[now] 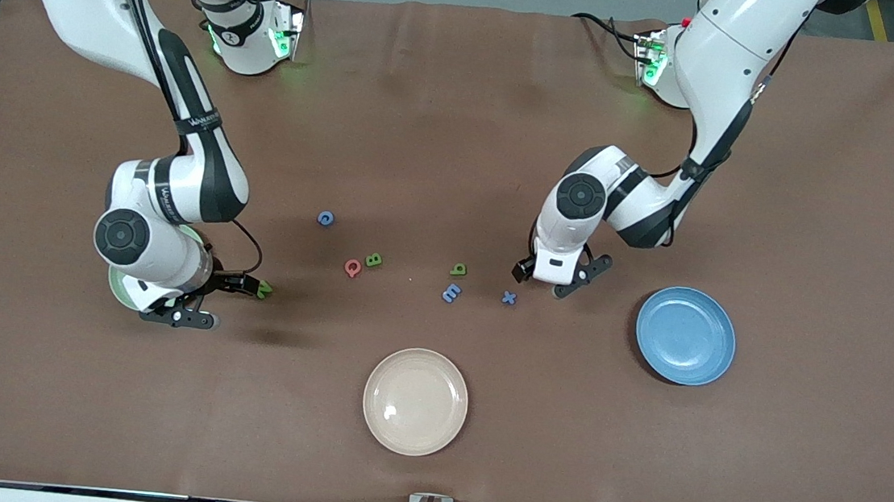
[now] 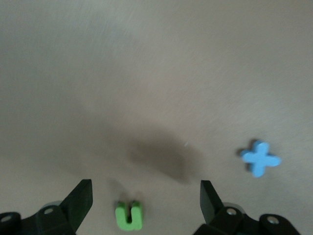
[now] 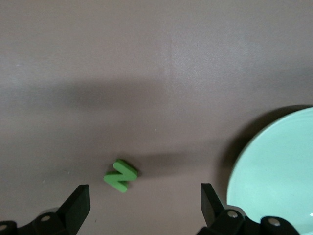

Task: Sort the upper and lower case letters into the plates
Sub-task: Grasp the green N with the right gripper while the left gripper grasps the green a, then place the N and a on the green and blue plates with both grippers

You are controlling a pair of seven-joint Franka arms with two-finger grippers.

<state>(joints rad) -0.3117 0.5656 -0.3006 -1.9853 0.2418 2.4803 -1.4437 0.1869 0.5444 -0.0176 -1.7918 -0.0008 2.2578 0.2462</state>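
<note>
Light green plate (image 3: 274,171): on the counter (image 1: 458,123) at the right arm's end, mostly hidden under the right arm's wrist in the front view; the right wrist view shows part of its rim, nothing on the part in view.
Blue plate (image 1: 686,335): on the counter toward the left arm's end, nothing in it, nearer the front camera than the left end effector.
Cream plate (image 1: 415,401): nearest the front camera, about midway between the two arms, bare.
Green N (image 3: 120,175): flat on the counter just beside the light green plate, toward the middle of the counter.
Letters in the middle: a blue C (image 1: 325,218) farthest from the front camera; a red Q (image 1: 352,268) with a green B (image 1: 373,260) just beside it; a green letter (image 1: 458,269); a blue M (image 1: 451,293) nearer the camera than it; a blue x (image 1: 508,297) closest to the left end effector.
Right end effector (image 3: 145,203): fingers spread wide, holding nothing, over the light green plate's edge and the green N.
Left end effector (image 2: 145,200): fingers wide apart, empty, low over the counter between the blue x and the blue plate; its wrist view shows the green letter between the fingertips and the blue x off to one side.
</note>
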